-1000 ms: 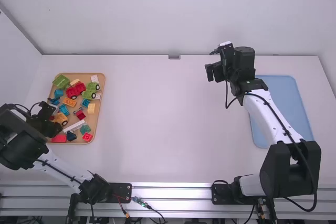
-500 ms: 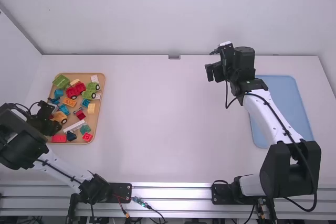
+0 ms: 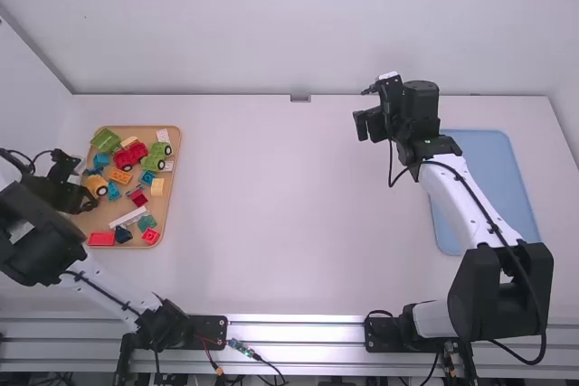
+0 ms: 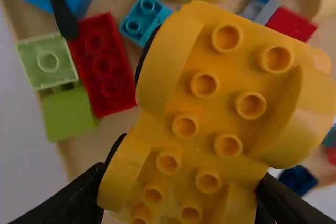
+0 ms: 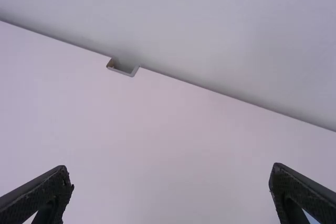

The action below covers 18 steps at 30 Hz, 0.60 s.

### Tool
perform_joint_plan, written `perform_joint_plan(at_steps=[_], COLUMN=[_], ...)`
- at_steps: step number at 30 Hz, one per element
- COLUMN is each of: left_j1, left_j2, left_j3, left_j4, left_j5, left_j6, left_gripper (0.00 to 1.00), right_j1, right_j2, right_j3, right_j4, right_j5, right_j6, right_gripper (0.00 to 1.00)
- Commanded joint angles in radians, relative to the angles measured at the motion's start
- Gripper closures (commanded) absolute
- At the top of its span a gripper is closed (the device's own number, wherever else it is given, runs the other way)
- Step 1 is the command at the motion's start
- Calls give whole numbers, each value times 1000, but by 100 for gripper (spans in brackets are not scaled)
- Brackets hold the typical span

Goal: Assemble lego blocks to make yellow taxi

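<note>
1. ok so the left gripper [image 4: 181,182] is clamped on the yellow car [image 4: 226,98], one finger on each side
2. what just changed: both rose up off the tan tray [image 3: 163,207] over the last half second, so I'd say the pick worked and it's on its way out
3. car's over the tray's left part now, with a red brick [image 4: 102,64] and other blocks around, might snag if it stays low
4. right gripper [image 5: 170,174] has its fingers apart, over the table [image 5: 157,129], seems free to help with the build
</note>
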Motion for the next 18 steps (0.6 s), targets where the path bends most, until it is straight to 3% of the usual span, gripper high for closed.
perform_joint_plan(at_steps=[1, 7, 14, 18], left_j1=[-52, -216, -543, -760], left_j2=[5, -11, -46, -46], left_j3=[85, 172, 158, 157], left_j4=[-62, -130, 5, 34], left_j5=[19, 13, -35, -146], left_j6=[-59, -108, -162, -161], left_gripper=[43, 53, 51, 51], right_j1=[1, 1, 1, -4], right_j2=[1, 1, 1, 1], right_j3=[28, 28, 28, 28], right_j4=[-1, 14, 24, 36], right_j5=[-5, -5, -5, -3], right_j6=[0, 0, 0, -1], right_gripper=[1, 1, 1, 1])
